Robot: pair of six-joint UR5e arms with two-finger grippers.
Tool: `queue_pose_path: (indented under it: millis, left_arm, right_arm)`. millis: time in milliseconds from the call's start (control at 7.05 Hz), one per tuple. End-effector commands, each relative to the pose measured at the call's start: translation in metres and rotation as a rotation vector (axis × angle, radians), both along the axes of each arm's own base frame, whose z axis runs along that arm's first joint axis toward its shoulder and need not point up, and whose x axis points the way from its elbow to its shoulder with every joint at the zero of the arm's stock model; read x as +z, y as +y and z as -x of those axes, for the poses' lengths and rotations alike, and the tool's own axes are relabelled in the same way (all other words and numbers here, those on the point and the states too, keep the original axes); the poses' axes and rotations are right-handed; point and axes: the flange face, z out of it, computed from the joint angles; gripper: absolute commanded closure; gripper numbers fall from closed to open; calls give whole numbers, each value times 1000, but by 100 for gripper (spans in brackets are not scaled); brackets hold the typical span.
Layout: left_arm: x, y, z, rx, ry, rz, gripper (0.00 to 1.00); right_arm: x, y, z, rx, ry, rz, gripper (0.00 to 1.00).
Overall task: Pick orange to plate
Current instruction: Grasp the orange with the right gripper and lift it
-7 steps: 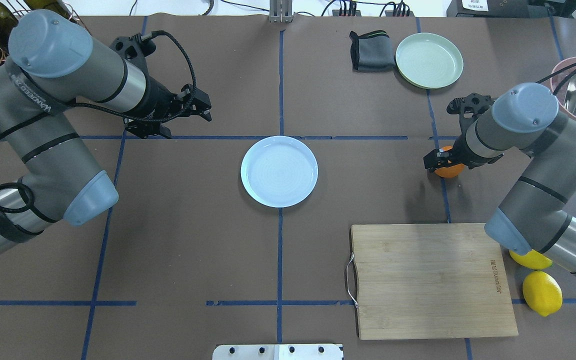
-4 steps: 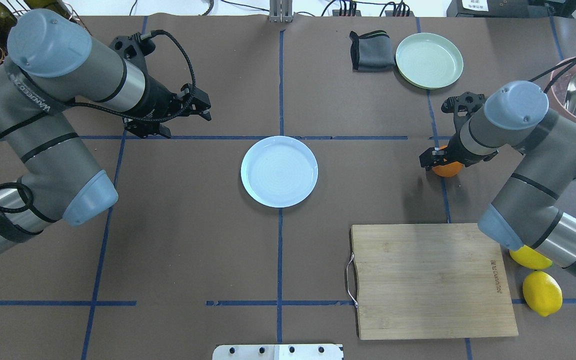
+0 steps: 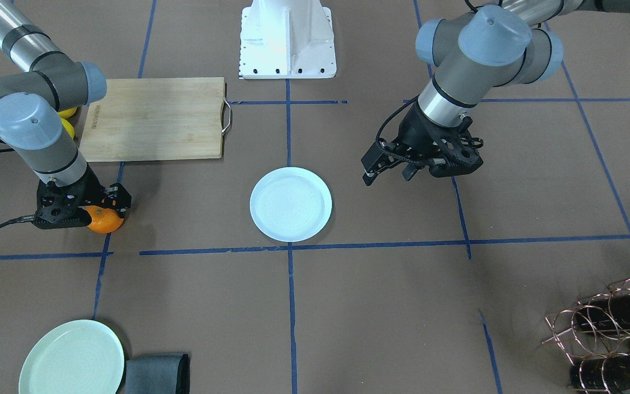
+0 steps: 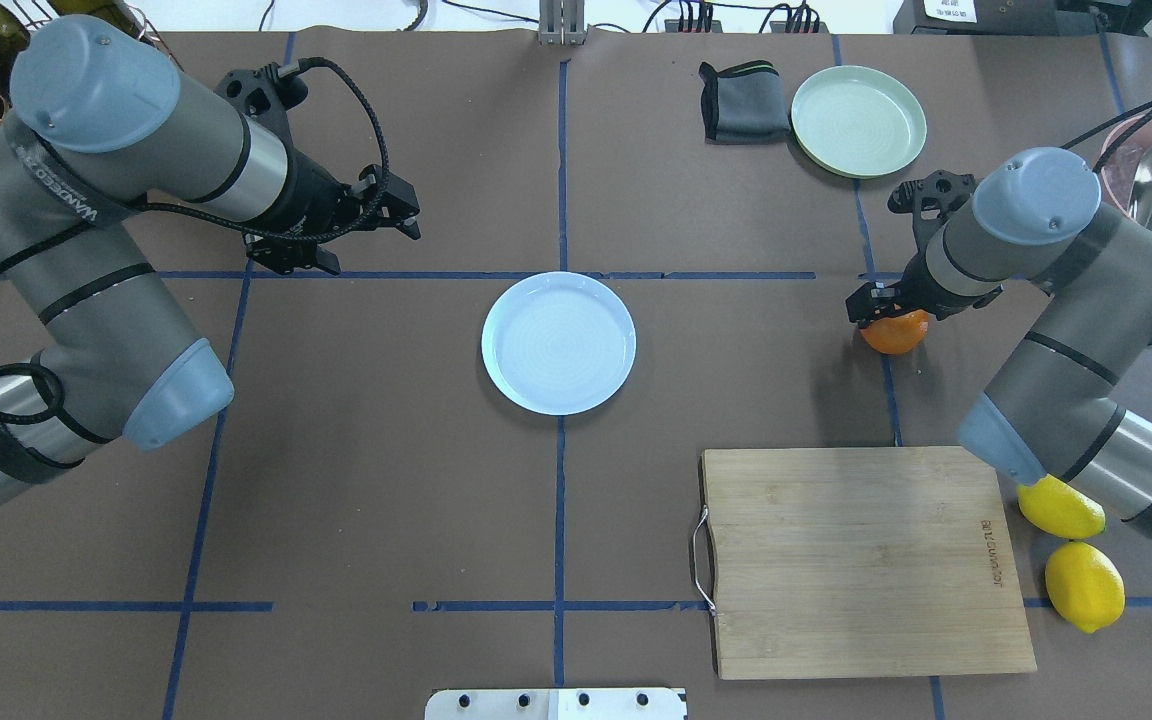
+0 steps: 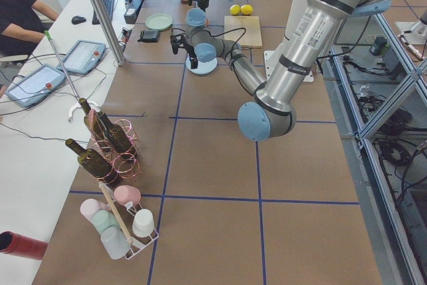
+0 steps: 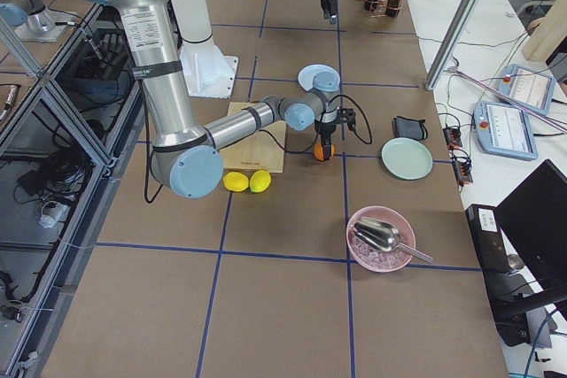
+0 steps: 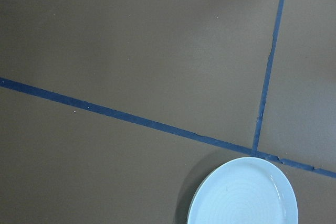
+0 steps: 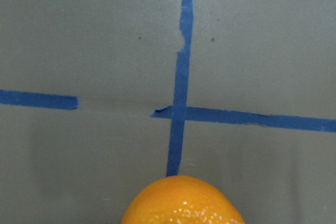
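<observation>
Orange (image 4: 894, 335) lies well right of the plate (image 4: 558, 343) under the right gripper (image 4: 881, 312), whose jaws' hold I cannot tell; the left gripper (image 4: 414, 220) hovers left of the plate, jaws released.

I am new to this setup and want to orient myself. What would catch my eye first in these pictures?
The bright orange stands out first, on the robot's right side of the table, with the right gripper lowered onto it. Next is the pale bluish plate, empty at the centre, with the left gripper hovering off to its far left, jaws apart. Two yellow lemons lie beside a wooden cutting board.
</observation>
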Motion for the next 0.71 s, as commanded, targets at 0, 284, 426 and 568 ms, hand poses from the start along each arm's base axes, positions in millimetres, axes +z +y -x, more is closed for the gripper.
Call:
queue_pose_path:
  millis: [0,284,426,568]
  left_arm:
    - [1,-1,1,-3,-2,-1,0]
    - [0,-2,3,-5,0,0,0]
    - [0,-2,3,-7,0,-1,0]
    - [0,-2,3,-5,0,0,0]
  right_arm:
    - [1,-1,1,2,2,3,0]
    - [-4,-3,2,4,-4,-1,0]
    - [-9,-4,4,6,-10,-5,29]
    - [-11,-5,4,2,-13,-11,68]
